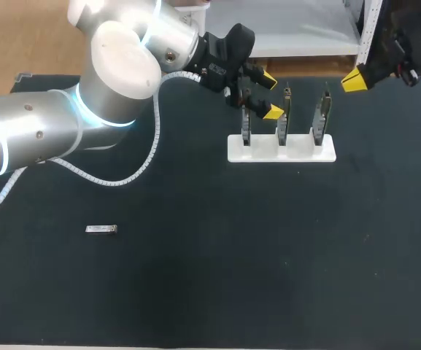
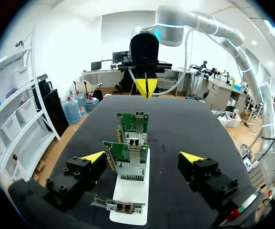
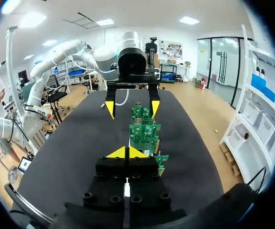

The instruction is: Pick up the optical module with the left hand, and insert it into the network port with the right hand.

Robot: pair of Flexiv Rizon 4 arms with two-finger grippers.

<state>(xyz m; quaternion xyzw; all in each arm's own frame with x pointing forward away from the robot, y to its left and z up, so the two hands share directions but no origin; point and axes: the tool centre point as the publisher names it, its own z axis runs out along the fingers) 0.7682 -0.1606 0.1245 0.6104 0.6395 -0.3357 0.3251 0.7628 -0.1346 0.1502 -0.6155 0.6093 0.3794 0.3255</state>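
Silver metal, the optical module (image 1: 101, 229) lies flat on the black tabletop (image 1: 268, 255). It is well apart from both pairs of fingers, on the left arm's side, and nothing touches it.

The left fingers (image 2: 95, 156) are spread wide and released, holding nothing. They hang over the near end of a white stand (image 1: 282, 149) that carries three green network cards (image 2: 129, 157) upright in a row. In the left wrist view the row runs between and ahead of the two yellow tips, and neither tip touches a card. The cards carry a metal port cage (image 2: 135, 141).

The right fingers (image 3: 120, 152) are clenched tip to tip with nothing between them. They hover beyond the far end of the stand, facing the left fingers along the row of cards. In the right wrist view the cards stand just ahead of the closed tips, apart from them.

The left arm (image 1: 49, 131), silver with a white spiral cable, comes in across the tabletop's left side. Print on the module and on the cards is too small to read.
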